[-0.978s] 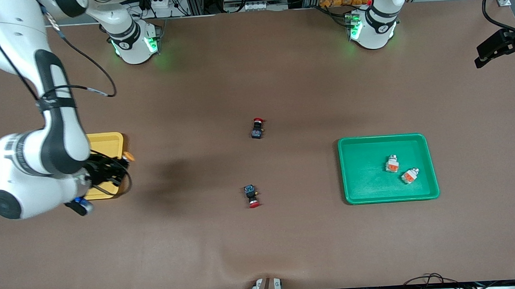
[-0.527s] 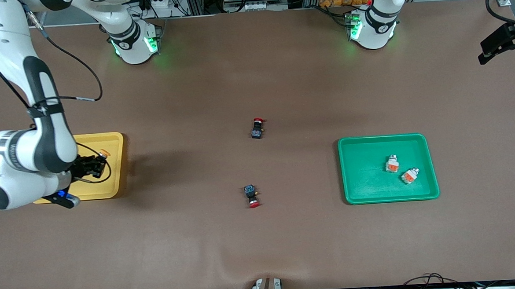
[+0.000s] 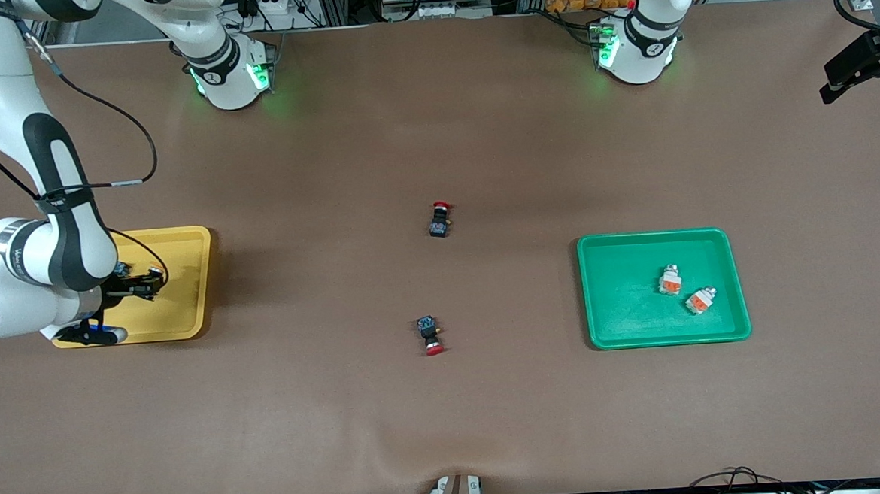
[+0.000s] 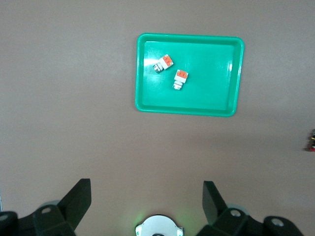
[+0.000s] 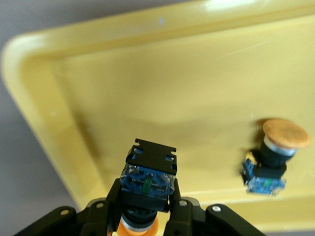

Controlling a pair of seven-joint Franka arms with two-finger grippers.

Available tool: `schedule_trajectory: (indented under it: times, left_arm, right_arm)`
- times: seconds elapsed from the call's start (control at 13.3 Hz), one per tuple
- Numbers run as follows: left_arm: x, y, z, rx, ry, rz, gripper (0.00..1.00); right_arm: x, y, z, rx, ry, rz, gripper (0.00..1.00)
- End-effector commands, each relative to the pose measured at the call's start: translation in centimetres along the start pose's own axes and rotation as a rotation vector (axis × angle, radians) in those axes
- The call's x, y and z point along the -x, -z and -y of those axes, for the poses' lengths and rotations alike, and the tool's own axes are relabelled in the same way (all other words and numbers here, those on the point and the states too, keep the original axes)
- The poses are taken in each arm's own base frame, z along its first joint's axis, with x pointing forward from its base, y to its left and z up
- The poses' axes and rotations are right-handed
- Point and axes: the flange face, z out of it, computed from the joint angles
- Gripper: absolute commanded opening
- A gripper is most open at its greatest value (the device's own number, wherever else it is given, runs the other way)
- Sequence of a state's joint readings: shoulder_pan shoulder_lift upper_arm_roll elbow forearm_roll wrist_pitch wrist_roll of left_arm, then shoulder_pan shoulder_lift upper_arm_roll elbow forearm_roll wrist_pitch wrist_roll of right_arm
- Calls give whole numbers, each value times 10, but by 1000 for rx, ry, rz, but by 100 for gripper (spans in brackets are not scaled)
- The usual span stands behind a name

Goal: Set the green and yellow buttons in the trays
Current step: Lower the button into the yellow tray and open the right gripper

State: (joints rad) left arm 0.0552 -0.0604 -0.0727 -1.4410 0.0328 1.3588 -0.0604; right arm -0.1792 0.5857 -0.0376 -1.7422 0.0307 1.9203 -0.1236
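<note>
Carrying a yellow-capped button (image 5: pixel 146 184), right gripper (image 3: pixel 144 283) seemingly moved deeper over yellow tray (image 3: pixel 184 249).

No readable text, label, brand or number on trays, buttons or table. Only marking: small dark lettering on white wrist link of right arm (image 3: pixel 15 258) over yellow tray, too small to read. Round dark emblems on both arm bases, green-lit, illegible. Wrist views show no print.
</note>
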Motion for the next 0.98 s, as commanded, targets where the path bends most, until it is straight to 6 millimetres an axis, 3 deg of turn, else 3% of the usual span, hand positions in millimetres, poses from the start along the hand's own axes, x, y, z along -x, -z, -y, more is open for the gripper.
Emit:
schedule_trajectory:
  times: [0.0, 0.08, 0.23, 0.38, 0.6, 0.75, 0.9]
  left_arm:
    - [5, 4, -3, 27, -17, 6, 100]
    - [5, 4, -4, 27, -18, 6, 100]
    - [5, 2, -4, 26, -20, 10, 100]
    - [5, 1, -3, 26, -17, 15, 100]
    - [5, 2, -5, 26, -14, 15, 100]
    - [5, 1, -3, 26, -11, 15, 100]
    - [5, 2, -5, 26, -14, 15, 100]
  right_arm:
    - [14, -18, 7, 10, 49, 15, 0]
    - [13, -20, 8, 9, 50, 15, 4]
    - [10, -26, 2, 7, 41, 8, 26]
    - [8, -26, 5, -3, 36, 10, 100]
    - [-1, -1, 13, 3, 54, -31, 100]
    - [-6, 31, 32, 11, 76, -46, 100]
    - [-11, 67, 36, 0, 81, -109, 100]
